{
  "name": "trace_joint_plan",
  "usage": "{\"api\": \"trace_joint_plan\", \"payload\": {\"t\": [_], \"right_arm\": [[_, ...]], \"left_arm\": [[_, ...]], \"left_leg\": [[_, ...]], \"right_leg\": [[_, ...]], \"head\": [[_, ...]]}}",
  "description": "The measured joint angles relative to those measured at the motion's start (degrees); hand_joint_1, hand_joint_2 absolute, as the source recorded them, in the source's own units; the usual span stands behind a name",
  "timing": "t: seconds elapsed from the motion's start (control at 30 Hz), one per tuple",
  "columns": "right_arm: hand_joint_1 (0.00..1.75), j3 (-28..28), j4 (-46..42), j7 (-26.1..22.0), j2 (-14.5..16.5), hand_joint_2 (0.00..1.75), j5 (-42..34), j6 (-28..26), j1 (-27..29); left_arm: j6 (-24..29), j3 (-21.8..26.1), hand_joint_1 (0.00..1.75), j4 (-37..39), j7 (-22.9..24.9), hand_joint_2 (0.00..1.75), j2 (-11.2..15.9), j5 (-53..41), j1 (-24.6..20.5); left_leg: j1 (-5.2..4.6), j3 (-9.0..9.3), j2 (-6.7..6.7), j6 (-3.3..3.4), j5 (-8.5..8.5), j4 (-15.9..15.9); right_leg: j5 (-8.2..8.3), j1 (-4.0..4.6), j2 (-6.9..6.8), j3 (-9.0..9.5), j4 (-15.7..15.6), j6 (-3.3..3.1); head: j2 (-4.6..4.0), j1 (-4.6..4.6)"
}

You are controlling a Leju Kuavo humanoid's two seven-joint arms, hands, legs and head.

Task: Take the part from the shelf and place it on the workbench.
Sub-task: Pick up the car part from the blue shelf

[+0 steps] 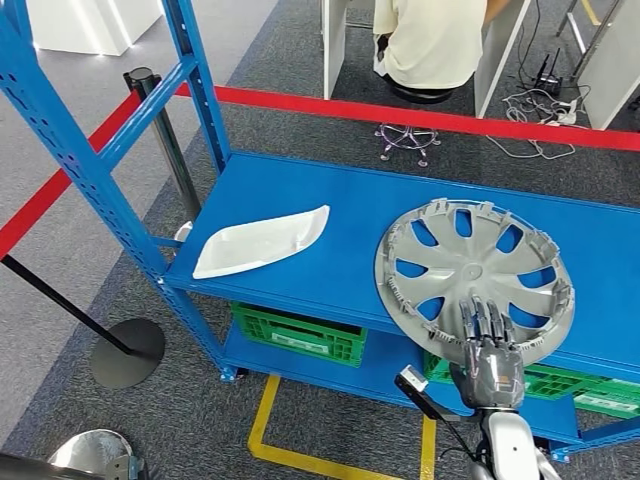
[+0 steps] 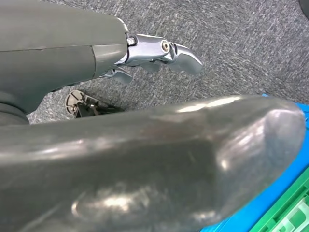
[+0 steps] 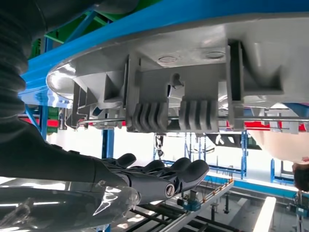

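A grey wheel cover (image 1: 474,272) lies flat on the blue shelf (image 1: 355,195), toward its right end and overhanging the front edge. A white curved plastic part (image 1: 260,243) lies on the same shelf to the left. My right hand (image 1: 490,355) reaches over the wheel cover's near rim with fingers stretched out. In the right wrist view those fingers (image 3: 164,176) lie straight along the ribbed rim of the wheel cover (image 3: 175,72), a narrow gap between them, and nothing is gripped. My left hand (image 2: 146,159) hangs over grey carpet, holding nothing, a silver finger (image 2: 164,50) extended.
Green crates (image 1: 298,335) (image 1: 604,392) sit on the lower shelf. A red barrier belt (image 1: 423,117) runs behind the shelf, with a stanchion base (image 1: 128,352) at the left. A person (image 1: 430,40) sits at a desk beyond. Yellow floor tape (image 1: 260,430) marks the carpet in front.
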Motion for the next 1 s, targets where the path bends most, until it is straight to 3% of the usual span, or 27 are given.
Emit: {"api": "trace_joint_plan", "payload": {"t": [0.07, 0.2, 0.73, 1.0], "right_arm": [[0.00, -0.37, 0.74, 0.01, 0.05, 1.75, 0.00, 0.02, -0.40], [1.75, -0.85, 3.08, 0.20, 0.08, 1.75, -0.02, 0.13, -1.44], [1.75, -1.58, 5.51, 1.32, 0.21, 1.75, 0.20, -0.25, -2.62], [1.75, 0.50, -1.70, 4.11, -0.83, 1.75, 0.21, -0.34, 1.36]], "left_arm": [[-0.07, 0.00, 0.00, 0.00, 0.00, 0.00, 0.00, -0.21, -0.01], [-0.14, 0.01, 0.00, 0.00, 0.00, 0.00, 0.00, -0.49, -0.04], [-0.15, 0.10, 0.00, 0.00, -0.04, 0.00, -0.04, -0.48, -0.12], [-0.15, 0.91, 0.00, 0.00, -1.58, 0.00, -0.22, -0.50, -0.09]], "left_leg": [[0.00, 0.00, 0.00, 0.00, 0.00, 0.00], [0.00, 0.01, 0.00, 0.01, 0.01, 0.00], [0.00, 0.04, 0.00, 0.01, 0.01, 0.00], [0.00, 0.09, 0.00, 0.01, 0.00, 0.00]], "right_leg": [[0.00, 0.00, 0.00, 0.00, 0.00, 0.00], [0.00, 0.00, 0.00, 0.01, 0.00, 0.00], [0.00, 0.00, 0.00, 0.00, 0.00, 0.00], [0.00, 0.00, -0.01, -0.01, 0.00, 0.00]], "head": [[0.00, 0.00], [0.00, 0.00], [0.00, 0.01], [0.00, 0.00]]}}
